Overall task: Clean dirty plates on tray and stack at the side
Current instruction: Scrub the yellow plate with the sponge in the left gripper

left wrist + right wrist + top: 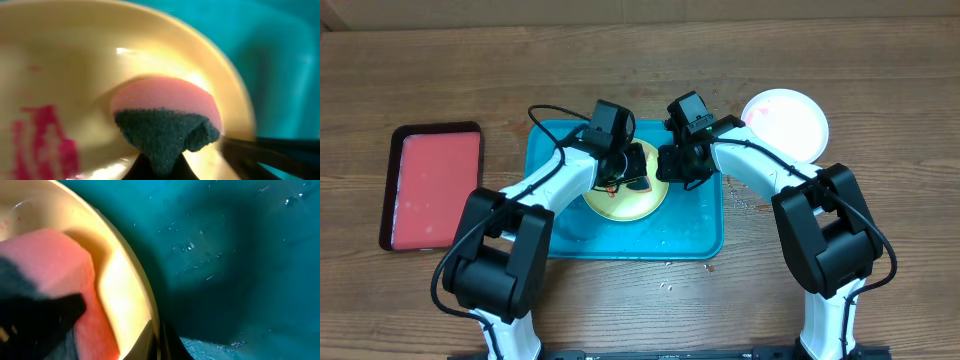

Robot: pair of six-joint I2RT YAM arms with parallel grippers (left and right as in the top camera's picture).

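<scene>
Left gripper (623, 176) is clamping a sponge (165, 117), pink on one face and dark green on the other, and holding it against the inside of the yellow plate (632, 207). Right gripper (670, 170) is pinching that plate's rim at its 2 o'clock edge, fingers closed on it. The wooden table (840, 60) is carrying the teal tray (698, 225) at its centre, with the yellow plate lying inside. A red tray (430, 180) is sitting at 9 o'clock, apart from the teal one. A white plate (790, 125) is resting on the table at 2 o'clock, just off the teal tray's corner. A red smear (45, 142) is showing on the yellow plate at 8 o'clock of the sponge.
</scene>
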